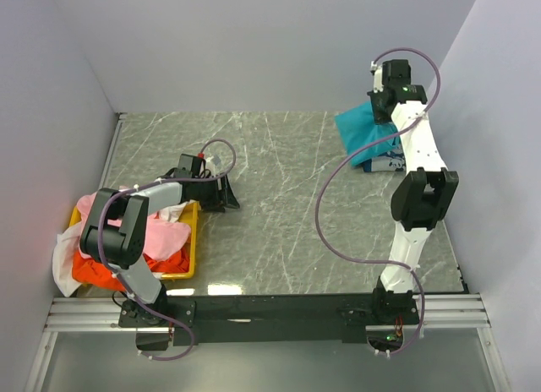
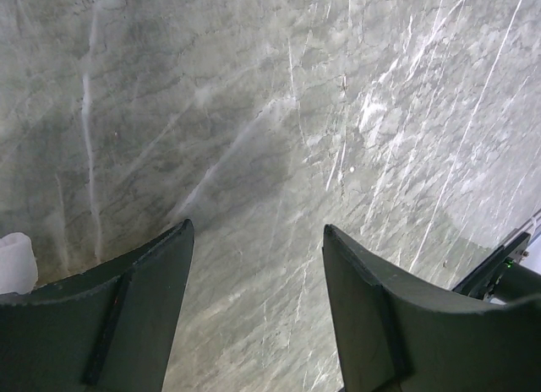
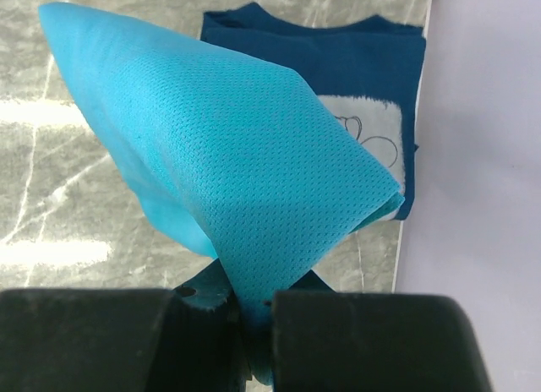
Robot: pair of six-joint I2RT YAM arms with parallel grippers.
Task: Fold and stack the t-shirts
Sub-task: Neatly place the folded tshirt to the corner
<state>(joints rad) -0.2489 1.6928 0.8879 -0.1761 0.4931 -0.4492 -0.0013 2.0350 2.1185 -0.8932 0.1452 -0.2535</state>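
From above, the teal t-shirt (image 1: pixel 362 126) hangs from the right jaws at the table's (image 1: pixel 279 231) far right corner, over the navy t-shirt (image 1: pixel 382 162). Pink, orange and white t-shirts (image 1: pixel 165 238) are heaped in the yellow tray (image 1: pixel 193 240) at the left.

Only the left wrist view shows the left jaws spread, empty, above bare marble.

The right wrist view shows the right jaws pinching the teal cloth, and the navy tee's white print lying flat.

Overhead camera sees the whole table (image 1: pixel 279 198); wrist cameras face it close up

Black pincers (image 2: pixel 258 231); white-black arms (image 1: pixel 420 143); purple cables (image 1: pixel 319 198)
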